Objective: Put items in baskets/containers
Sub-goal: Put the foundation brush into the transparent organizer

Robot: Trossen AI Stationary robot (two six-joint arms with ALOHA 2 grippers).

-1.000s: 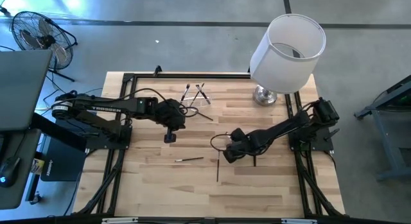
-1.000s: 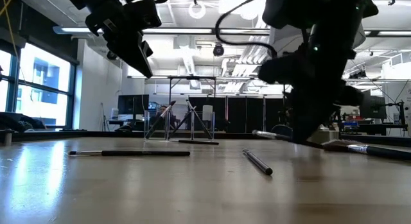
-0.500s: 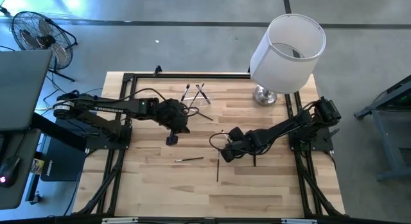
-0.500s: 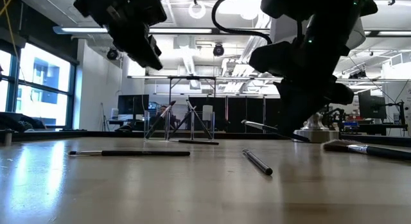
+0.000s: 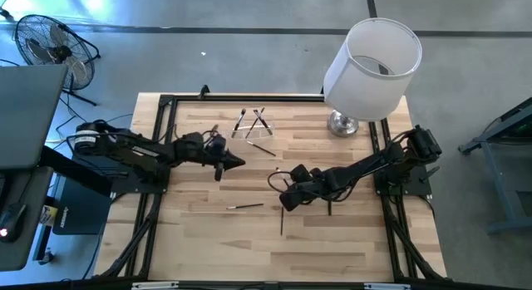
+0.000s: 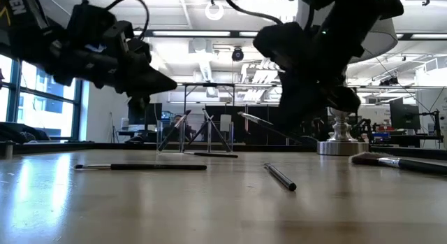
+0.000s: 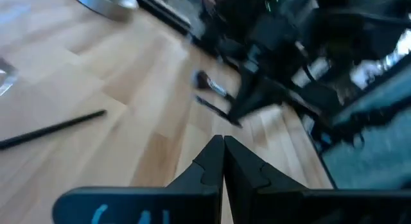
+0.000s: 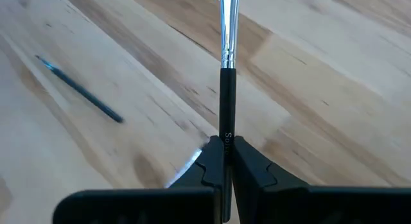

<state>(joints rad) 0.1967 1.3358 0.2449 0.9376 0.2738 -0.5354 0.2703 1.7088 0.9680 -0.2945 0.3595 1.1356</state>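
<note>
On table (image 5: 332,240), four loose brushes (image 5: 245,206).

A clear holder (image 5: 253,124) with brushes in it stands near the table's (image 5: 349,248) far edge, left of the lamp (image 5: 370,66). The left gripper (image 5: 239,163) hangs just in front of the holder. Right of it, mid-table, the right gripper (image 5: 283,203) holds a brush (image 8: 226,51). Three brushes (image 5: 244,206) lie nearer the front.
</note>
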